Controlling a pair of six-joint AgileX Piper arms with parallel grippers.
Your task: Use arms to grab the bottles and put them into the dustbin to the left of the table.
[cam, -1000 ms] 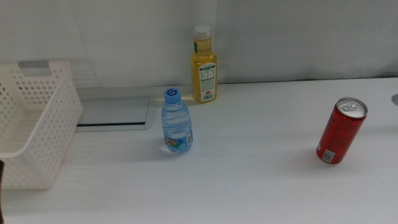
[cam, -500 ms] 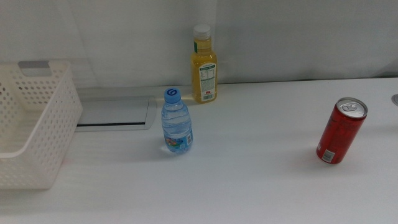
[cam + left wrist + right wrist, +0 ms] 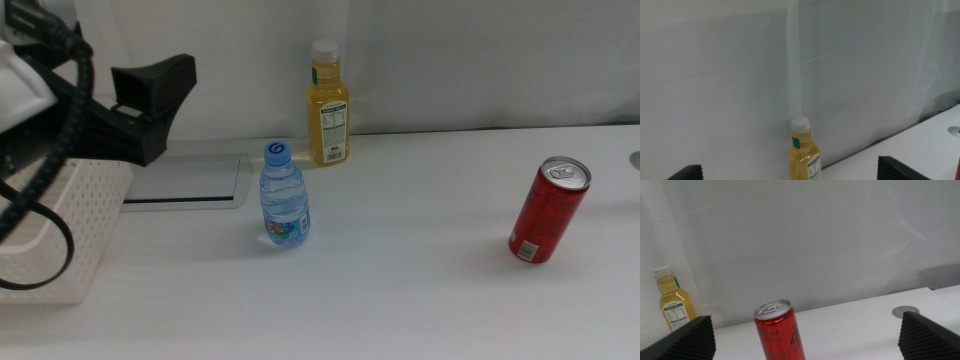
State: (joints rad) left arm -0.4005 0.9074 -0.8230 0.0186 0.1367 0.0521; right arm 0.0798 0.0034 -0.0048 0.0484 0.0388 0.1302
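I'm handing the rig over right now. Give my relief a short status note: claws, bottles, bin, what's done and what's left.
Left claw: open, empty, raised over the bin at the table's left, facing the juice bottle.
Right claw: open, empty, out of the middle view, aimed at the can.
Water bottle: upright mid-table, in front of the juice bottle, which stands at the back wall. Can: upright on the right.
Done: nothing seen binned; part of the bin is hidden by the arm.
Left: all three items to grab and drop in the bin.
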